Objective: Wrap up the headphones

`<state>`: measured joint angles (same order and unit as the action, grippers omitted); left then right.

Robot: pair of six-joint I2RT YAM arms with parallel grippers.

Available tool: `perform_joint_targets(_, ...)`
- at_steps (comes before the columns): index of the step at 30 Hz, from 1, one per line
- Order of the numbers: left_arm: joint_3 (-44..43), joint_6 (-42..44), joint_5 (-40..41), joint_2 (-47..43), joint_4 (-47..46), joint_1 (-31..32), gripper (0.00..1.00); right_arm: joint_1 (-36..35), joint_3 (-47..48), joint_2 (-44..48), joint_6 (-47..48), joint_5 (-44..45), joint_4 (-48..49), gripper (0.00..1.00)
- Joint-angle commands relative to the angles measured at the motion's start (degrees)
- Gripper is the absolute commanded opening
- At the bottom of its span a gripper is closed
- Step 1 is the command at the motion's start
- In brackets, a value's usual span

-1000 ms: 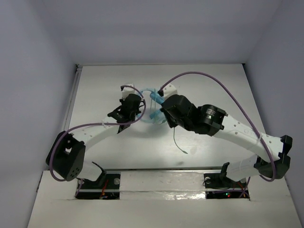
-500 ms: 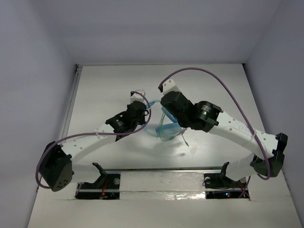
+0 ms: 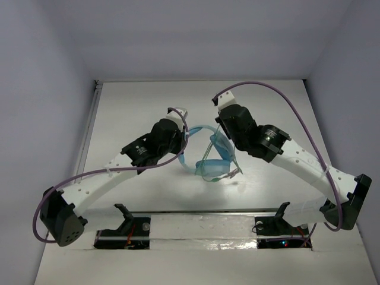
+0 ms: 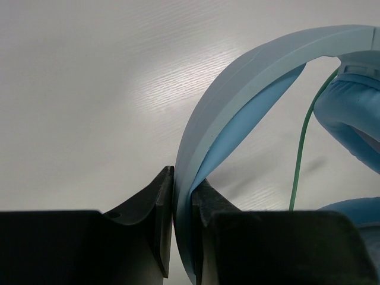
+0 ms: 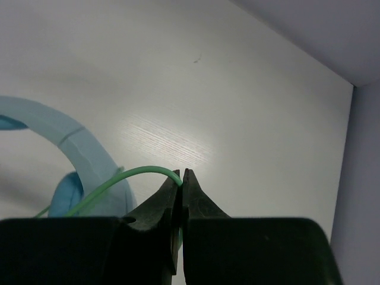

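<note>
Seen from above, two robot arms reach in from the near edge of a white table and meet over its middle. The light blue headphones hang between them, apparently lifted off the surface, with a small shadow underneath. The left arm meets the left side of the headband, and the right arm comes in from the right, above the ear cups. In the left wrist view, the left jaws are clamped on the headband's thin edge. The band arcs up and right to a padded ear cup, and a thin green cable drops beside it. This grip probably holds the headset steady as an anchor. In the right wrist view, the right jaws are pressed together on the green cable, which curves left toward the headband and a cup. Pinching the cable likely lets this arm lead it around the headset. Whether any turns are wound cannot be told.
</note>
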<state>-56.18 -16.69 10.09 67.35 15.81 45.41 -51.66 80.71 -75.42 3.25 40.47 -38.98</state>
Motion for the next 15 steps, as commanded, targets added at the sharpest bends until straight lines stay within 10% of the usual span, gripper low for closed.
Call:
perform_joint_targets(1, -3.6, 3.3, -10.2, -4.2, -1.2, 0.6, 0.0, 1.1, -0.7, 0.1, 0.9, -4.9, 8.6, 0.04)
perform_joint_targets(15, -6.3, 1.6, -25.7, -8.7, -5.4, -6.9, 0.0, 6.4, -8.8, 4.5, -8.0, -10.7, 18.9, 0.25)
